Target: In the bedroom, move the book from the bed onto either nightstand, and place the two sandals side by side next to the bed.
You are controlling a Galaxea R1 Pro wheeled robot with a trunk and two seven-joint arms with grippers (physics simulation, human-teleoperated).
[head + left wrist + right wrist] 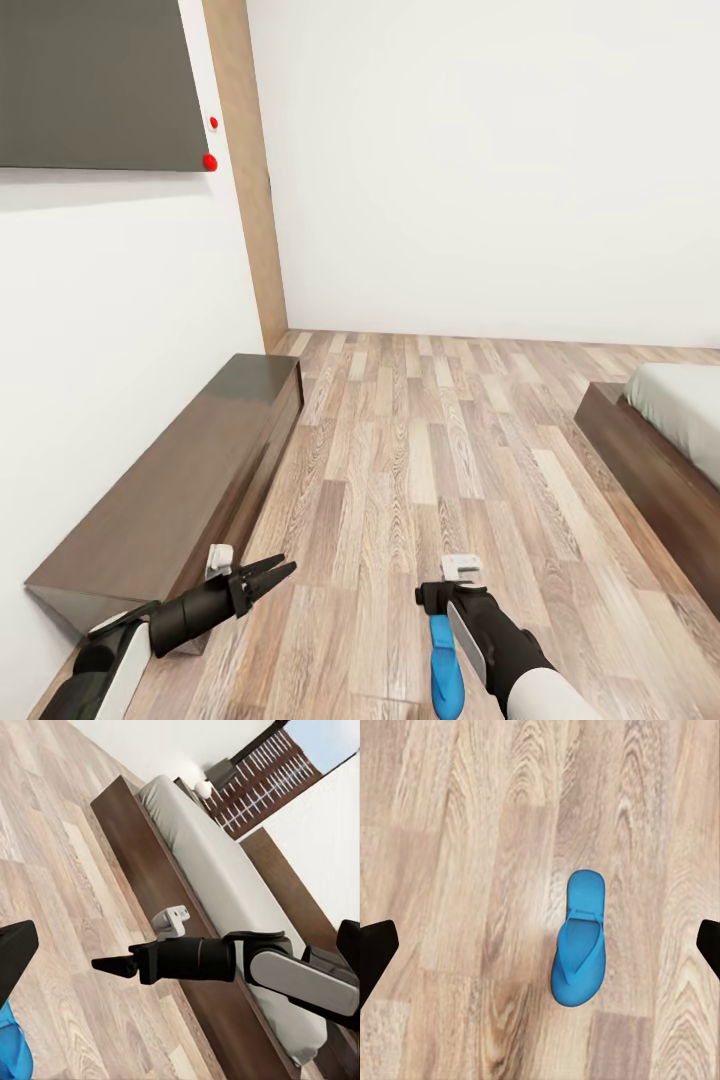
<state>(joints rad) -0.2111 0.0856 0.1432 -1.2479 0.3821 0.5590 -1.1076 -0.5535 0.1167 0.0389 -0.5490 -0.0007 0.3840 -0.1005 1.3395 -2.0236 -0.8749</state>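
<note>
One bright-blue sandal (578,941) lies flat on the wood floor directly under my right gripper (437,605), whose fingers (375,952) stand wide apart and clear of it. The sandal (445,672) shows beside my right wrist in the head view, and its edge (11,1050) shows in the left wrist view. My left gripper (270,575) hovers open and empty over the floor to the left. The bed (680,410), with a dark frame and a pale mattress, lies at the right. A dark nightstand (221,774) stands at the far end of the bed (202,847). The book is out of view.
A long low dark wooden cabinet (180,490) runs along the left wall under a dark wall panel (100,80). A wooden post (250,170) marks the corner. Bare plank floor (440,430) stretches between cabinet and bed. A window (277,772) shows behind the nightstand.
</note>
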